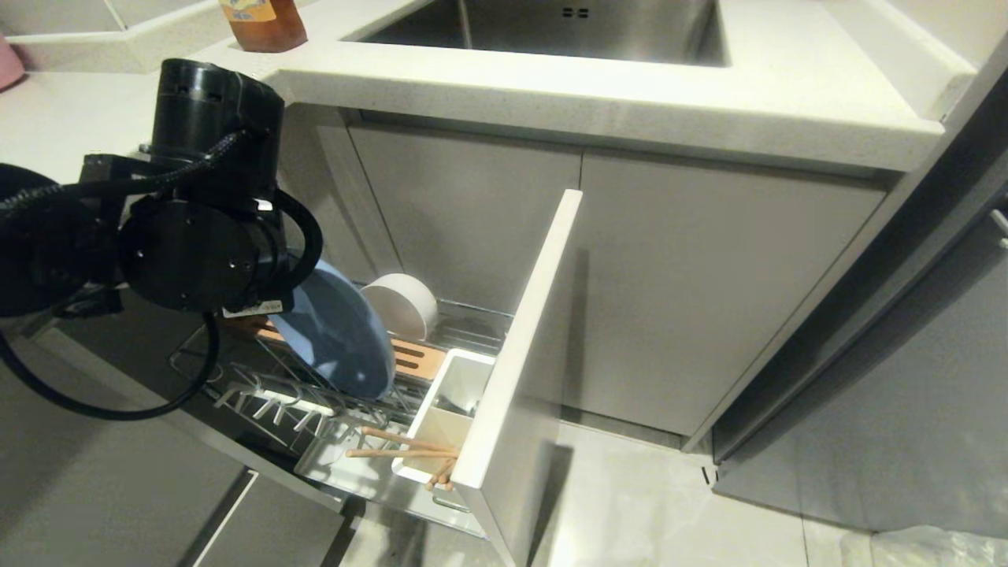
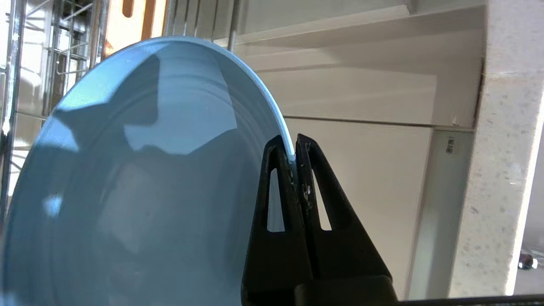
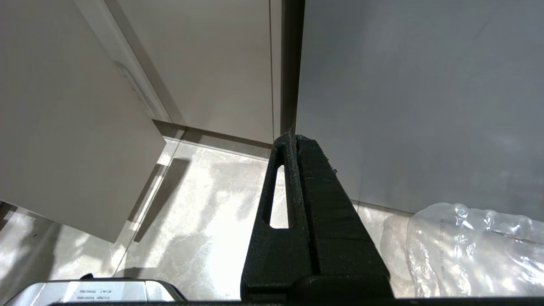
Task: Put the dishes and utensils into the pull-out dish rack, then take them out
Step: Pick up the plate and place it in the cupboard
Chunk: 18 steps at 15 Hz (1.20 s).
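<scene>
Plate [image 1: 339,335], round, shallow, glossy light blue, standing on edge and tilted among chrome wire prongs of rack [image 1: 268,402]; faint concentric rings on its face in left wrist view. Left gripper [image 2: 293,155] black plastic, tapered fingers with slotted cut-outs, pinched on plate's thin pale rim. In head view, left arm's bulky black wrist housing and looped cable hiding gripper and plate's upper left edge. Bowl [image 1: 403,303] cream-white, plain, matte, lying on its side just behind plate, mouth turned toward plate. Slotted light-wood strip [image 1: 417,361] beneath, between plate and white utensil box [image 1: 441,421]. Box rectangular, smooth plastic, set against inner face of flat pale-grey front panel [image 1: 516,346]. Chopsticks [image 1: 398,446] thin, light wood, lying nearly level, tips poking out of box toward rack's open wire side. Something grey inside box, too dim to tell. Rack pulled fully out from under counter [image 1: 614,98], speckled off-white stone, thick edge; stainless sink [image 1: 551,27] recessed in it; amber bottle [image 1: 264,24] at counter's back left. Cabinet doors [image 1: 677,291] flat, pale grey, handleless. Floor [image 1: 654,512] glossy light tile, faint veining. Right gripper [image 3: 294,138] black, ribbed fingers pressed together, holding nothing, hanging low over floor beside crumpled clear plastic wrap [image 3: 471,250].
</scene>
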{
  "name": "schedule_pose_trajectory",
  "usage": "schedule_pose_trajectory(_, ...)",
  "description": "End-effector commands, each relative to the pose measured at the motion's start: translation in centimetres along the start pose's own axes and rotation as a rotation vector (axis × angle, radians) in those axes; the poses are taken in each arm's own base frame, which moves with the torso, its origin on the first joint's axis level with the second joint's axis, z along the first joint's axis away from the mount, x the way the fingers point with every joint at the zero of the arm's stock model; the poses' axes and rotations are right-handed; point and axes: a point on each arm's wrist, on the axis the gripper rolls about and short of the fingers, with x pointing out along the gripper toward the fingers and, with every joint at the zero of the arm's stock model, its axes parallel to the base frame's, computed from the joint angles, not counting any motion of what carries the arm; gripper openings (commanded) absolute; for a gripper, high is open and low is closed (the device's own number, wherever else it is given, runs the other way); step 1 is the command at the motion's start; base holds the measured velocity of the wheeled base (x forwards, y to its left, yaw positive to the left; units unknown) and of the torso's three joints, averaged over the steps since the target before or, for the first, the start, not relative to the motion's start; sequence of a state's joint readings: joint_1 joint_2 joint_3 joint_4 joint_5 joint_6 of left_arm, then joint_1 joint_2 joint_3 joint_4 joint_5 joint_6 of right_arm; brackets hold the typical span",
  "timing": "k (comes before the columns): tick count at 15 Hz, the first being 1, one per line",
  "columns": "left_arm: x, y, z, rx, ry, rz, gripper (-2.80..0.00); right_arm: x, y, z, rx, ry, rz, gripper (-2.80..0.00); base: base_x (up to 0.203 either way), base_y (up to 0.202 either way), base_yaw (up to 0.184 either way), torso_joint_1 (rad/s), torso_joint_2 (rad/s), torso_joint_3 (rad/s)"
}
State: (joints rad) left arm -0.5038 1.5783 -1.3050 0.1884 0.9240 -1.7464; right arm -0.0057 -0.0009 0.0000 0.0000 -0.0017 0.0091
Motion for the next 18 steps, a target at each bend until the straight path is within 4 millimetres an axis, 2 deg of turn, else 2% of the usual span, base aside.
schedule_pose_trajectory(1, 0.4, 0.4, 0.0, -0.002, -0.015, 0.008, -2.80, 0.0, 0.0, 0.0, 0.000, 0.001, 0.000, -2.80, 0.000, 0.000, 0.000, 0.000, 0.00, 0.000)
schedule_pose_trajectory(12, 1.8, 1.4, -0.3, 0.024, -0.040, 0.040, -2.80, 0.0, 0.0, 0.0, 0.000, 0.001, 0.000, -2.80, 0.000, 0.000, 0.000, 0.000, 0.00, 0.000)
schedule_pose_trajectory(18, 2.7, 2.9, 0.0, 0.067, -0.070, 0.091, -2.80, 0.0, 0.0, 0.0, 0.000, 0.001, 0.000, -2.80, 0.000, 0.000, 0.000, 0.000, 0.00, 0.000)
